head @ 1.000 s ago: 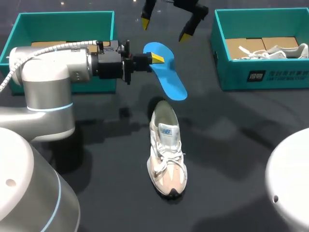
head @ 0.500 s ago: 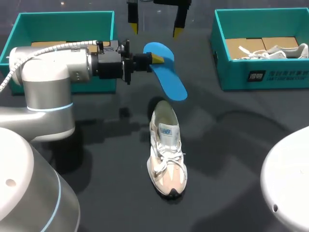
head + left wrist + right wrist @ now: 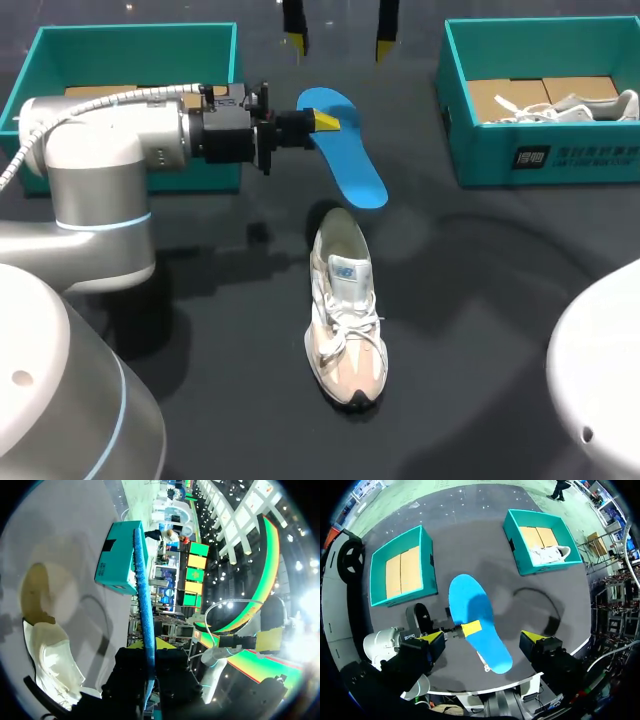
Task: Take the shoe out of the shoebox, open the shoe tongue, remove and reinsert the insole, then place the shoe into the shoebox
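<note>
My left gripper (image 3: 325,122) is shut on the wider forefoot part of a blue insole (image 3: 348,155) and holds it in the air, tilted, above the heel of the shoe (image 3: 345,312). The white and pink shoe lies on the dark table between the two boxes, toe toward me. In the left wrist view the insole (image 3: 145,600) runs edge-on out of the gripper (image 3: 150,647), with the shoe (image 3: 50,665) below it. High over the insole (image 3: 475,620) hangs my right gripper (image 3: 484,637), open wide and empty. Its yellow tips (image 3: 295,40) show at the far edge of the head view.
A teal shoebox (image 3: 130,40) stands at the far left behind my left arm. A second teal shoebox (image 3: 600,155) at the far right holds another white shoe (image 3: 570,105). Both boxes also show in the right wrist view, the left box (image 3: 427,565) and the right box (image 3: 517,555).
My right gripper has turned, its two tips now level. The left arm, the insole and the shoe have not moved.
</note>
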Robot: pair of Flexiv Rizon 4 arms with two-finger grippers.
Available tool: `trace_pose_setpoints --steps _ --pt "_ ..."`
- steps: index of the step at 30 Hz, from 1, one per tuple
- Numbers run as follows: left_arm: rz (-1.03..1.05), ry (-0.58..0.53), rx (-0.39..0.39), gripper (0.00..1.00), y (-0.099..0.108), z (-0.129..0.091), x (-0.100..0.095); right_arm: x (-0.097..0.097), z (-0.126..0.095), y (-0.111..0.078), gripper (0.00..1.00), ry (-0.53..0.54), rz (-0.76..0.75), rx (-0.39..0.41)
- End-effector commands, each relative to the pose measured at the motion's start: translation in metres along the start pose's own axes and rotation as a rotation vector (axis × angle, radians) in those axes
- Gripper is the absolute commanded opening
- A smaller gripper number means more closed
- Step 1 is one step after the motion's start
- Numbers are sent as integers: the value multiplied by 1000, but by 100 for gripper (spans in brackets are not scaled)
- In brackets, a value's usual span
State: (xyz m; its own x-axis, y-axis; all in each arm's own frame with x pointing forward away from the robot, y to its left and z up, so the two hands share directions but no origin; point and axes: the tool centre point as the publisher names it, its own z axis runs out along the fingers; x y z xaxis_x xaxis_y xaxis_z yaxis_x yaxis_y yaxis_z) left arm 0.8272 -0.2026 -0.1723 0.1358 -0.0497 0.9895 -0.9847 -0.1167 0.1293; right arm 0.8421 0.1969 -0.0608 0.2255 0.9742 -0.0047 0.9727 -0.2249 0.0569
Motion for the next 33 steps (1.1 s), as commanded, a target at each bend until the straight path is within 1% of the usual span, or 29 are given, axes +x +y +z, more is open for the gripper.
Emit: trace_pose_setpoints --steps 1,2,3,4,5,6,8,9,11,13,15,19,22,24,27,29,33 --pt "0 0 1 0 0 0 0 -23 -3 2 100 298 49 23" --pt "0 0 1 0 0 0 0 -24 -3 -1 100 330 57 26" --pt "0 0 1 0 0 0 0 -21 3 -24 100 375 69 33" --pt "0 0 1 0 0 0 0 -17 8 -40 100 425 82 43" --pt "0 0 1 0 0 0 0 -20 9 -43 100 450 97 47" --pt "0 0 1 0 0 0 0 -25 10 -44 100 485 113 52" --pt "0 0 1 0 0 0 0 -36 13 -42 100 591 136 74" --pt "0 0 1 0 0 0 0 -39 15 -42 100 620 151 80" --pt "0 0 1 0 0 0 0 -46 20 -40 100 725 143 109" --pt "0 0 1 0 0 0 0 -51 26 -38 100 774 161 129" --pt "0 0 1 0 0 0 0 -55 31 -39 100 873 152 130" --pt "0 0 1 0 0 0 0 -63 41 -39 100 1010 147 140" --pt "0 0 1 0 0 0 0 -65 48 -38 100 1085 134 152" --pt "0 0 1 0 0 0 0 -64 52 -38 100 1106 130 156" --pt "0 0 1 0 0 0 0 -64 54 -38 100 1149 112 137" --pt "0 0 1 0 0 0 0 -64 55 -38 100 1183 94 105" --pt "0 0 1 0 0 0 0 -64 59 -39 100 1245 88 79"
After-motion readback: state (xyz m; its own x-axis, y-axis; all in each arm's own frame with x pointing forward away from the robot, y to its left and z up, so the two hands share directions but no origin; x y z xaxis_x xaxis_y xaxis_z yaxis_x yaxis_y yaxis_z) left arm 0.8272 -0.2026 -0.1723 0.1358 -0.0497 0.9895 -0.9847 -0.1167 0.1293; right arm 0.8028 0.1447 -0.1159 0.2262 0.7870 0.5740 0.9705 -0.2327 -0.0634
